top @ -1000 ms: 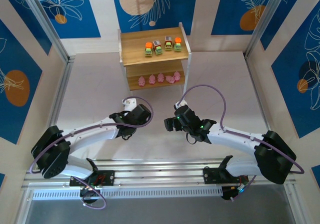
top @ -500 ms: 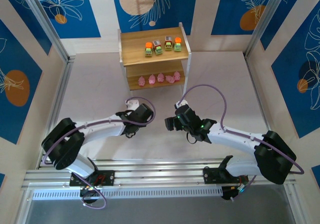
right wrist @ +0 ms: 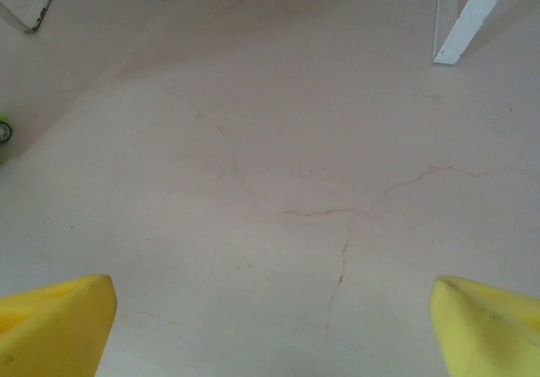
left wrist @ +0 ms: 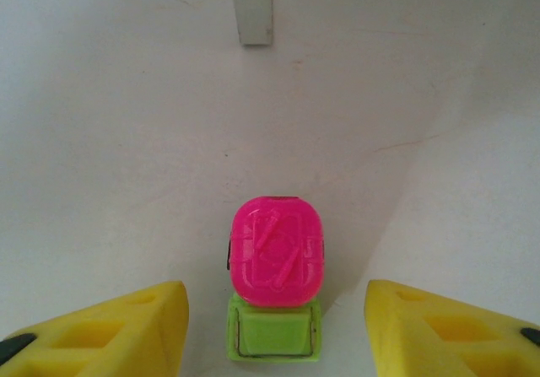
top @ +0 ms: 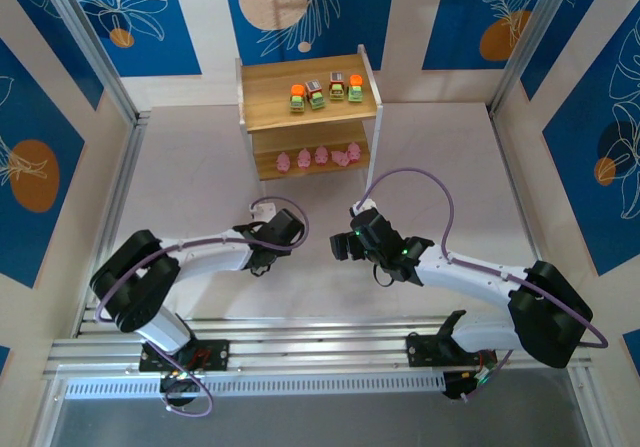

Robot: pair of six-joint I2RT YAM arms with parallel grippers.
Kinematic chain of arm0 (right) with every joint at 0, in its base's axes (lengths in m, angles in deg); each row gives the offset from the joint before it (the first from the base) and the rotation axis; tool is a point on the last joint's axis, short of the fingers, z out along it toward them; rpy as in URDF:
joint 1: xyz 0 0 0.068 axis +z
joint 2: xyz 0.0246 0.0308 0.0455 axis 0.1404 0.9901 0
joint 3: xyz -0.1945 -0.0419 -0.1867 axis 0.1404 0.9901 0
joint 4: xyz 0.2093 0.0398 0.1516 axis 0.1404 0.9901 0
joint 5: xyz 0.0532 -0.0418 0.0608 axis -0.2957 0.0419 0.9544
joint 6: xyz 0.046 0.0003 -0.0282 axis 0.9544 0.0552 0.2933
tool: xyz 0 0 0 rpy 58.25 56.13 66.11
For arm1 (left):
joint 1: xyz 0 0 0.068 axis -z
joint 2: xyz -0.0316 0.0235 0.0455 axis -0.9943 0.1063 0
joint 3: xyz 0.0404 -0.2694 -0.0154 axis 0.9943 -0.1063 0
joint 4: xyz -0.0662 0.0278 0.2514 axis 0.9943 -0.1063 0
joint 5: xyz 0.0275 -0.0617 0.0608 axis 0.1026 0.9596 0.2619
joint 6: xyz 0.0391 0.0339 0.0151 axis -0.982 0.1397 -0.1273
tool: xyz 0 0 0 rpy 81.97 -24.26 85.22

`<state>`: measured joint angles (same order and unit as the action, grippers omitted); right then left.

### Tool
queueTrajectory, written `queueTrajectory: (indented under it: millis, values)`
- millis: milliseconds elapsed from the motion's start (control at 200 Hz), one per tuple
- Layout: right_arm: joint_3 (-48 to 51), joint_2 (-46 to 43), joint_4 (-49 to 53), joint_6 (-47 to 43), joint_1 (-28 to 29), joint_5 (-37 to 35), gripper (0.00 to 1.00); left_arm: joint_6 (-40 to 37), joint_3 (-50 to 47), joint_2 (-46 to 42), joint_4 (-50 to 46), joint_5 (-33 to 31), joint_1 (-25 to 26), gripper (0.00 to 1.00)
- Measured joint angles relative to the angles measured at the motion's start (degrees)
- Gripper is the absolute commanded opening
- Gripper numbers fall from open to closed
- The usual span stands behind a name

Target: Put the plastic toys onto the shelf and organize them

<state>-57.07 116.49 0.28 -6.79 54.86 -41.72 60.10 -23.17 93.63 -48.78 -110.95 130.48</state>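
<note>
The shelf (top: 306,117) stands at the back of the table. Its top board carries several blocky green-yellow toys (top: 316,94), and five pink figures (top: 320,155) line the lower board. One more toy, a green block with a pink top (left wrist: 276,250), rests on the table between the yellow fingers (left wrist: 110,331) of my left gripper (left wrist: 274,314), which is open around it without touching. From above, that left gripper (top: 261,208) covers this toy. My right gripper (right wrist: 270,326) is open over bare table, and from above the right gripper (top: 357,211) points toward the left gripper.
White shelf legs (right wrist: 468,14) stand ahead of the right gripper, and another leg (left wrist: 251,6) ahead of the left. A green sliver (right wrist: 3,130) shows at the right wrist view's left edge. Patterned walls (top: 60,117) enclose the table on three sides.
The left arm's shoulder and elbow swung inward and up, while its gripper came down over the toy. The right arm has not moved.
</note>
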Motion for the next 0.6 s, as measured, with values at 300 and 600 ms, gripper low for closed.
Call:
queueTrajectory:
  millis: [300, 600]
  values:
    - [0.0, 0.0, 0.2, 0.0, 0.0, 0.0, 0.95, -0.2, -1.8, 1.3, 2.9, 0.3, -0.1, 0.53]
    - [0.0, 0.3, 0.3, 0.0, -0.1, 0.1, 0.95, -0.4, -1.9, 2.5, 4.3, 0.2, -0.1, 0.50]
